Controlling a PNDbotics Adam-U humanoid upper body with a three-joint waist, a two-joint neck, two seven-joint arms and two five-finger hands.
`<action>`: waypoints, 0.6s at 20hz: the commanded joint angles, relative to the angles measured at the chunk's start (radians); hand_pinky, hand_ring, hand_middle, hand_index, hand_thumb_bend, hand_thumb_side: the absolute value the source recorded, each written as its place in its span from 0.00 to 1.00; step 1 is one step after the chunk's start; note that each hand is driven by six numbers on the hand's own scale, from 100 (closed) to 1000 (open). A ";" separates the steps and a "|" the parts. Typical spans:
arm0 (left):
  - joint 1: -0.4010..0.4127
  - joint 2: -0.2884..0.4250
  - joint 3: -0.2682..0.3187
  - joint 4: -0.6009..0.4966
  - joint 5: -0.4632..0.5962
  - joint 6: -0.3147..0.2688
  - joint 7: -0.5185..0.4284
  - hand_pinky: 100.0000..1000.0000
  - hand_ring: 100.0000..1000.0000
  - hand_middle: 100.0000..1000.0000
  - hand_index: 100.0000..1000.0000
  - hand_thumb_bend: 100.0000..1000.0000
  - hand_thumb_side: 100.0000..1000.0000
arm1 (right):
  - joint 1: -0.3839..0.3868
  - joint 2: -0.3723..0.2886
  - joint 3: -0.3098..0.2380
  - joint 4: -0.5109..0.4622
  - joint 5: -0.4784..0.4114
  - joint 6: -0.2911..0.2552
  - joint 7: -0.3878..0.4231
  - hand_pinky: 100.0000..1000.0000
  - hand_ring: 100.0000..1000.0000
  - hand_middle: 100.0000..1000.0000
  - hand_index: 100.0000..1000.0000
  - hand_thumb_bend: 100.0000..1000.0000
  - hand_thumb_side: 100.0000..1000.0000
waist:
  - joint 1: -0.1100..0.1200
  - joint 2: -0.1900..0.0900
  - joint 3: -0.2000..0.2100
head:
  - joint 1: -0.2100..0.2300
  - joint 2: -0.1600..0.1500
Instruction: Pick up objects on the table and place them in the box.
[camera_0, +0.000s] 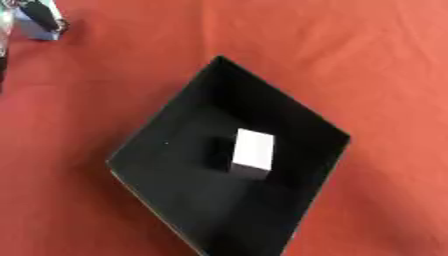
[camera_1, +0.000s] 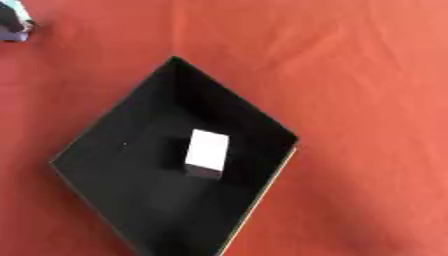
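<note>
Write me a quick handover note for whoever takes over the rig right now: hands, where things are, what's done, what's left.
Hands: something dark shows at the top left corner over a small blue thing; it may be the left hand, fingers unreadable. Right hand not in view.
Things: black box sits on the red cloth, with a white block inside it.
Done: white block boxed.
Left: possibly the blue thing at the top left.

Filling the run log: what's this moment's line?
white block inside black box | red cloth | dark hand by bluish object, top left
</note>
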 joint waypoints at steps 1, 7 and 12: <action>-0.015 0.013 -0.010 -0.030 0.012 -0.015 -0.003 0.25 0.47 0.56 0.74 0.33 0.00 | -0.003 -0.010 -0.013 -0.016 0.005 -0.004 0.001 0.79 0.63 0.54 0.78 0.00 0.66 | 0.003 -0.042 0.002 | -0.006 0.009; -0.011 0.004 -0.032 -0.054 0.020 -0.042 -0.027 0.26 0.48 0.56 0.75 0.35 0.00 | 0.006 0.001 -0.015 -0.016 0.012 -0.011 0.001 0.79 0.64 0.54 0.78 0.00 0.65 | 0.009 -0.066 0.010 | -0.013 0.027; -0.002 -0.005 -0.054 -0.079 0.034 -0.072 -0.044 0.26 0.48 0.56 0.75 0.36 0.00 | 0.016 0.011 -0.015 -0.016 0.020 -0.018 0.002 0.79 0.64 0.54 0.78 0.00 0.65 | 0.014 -0.091 0.018 | -0.027 0.055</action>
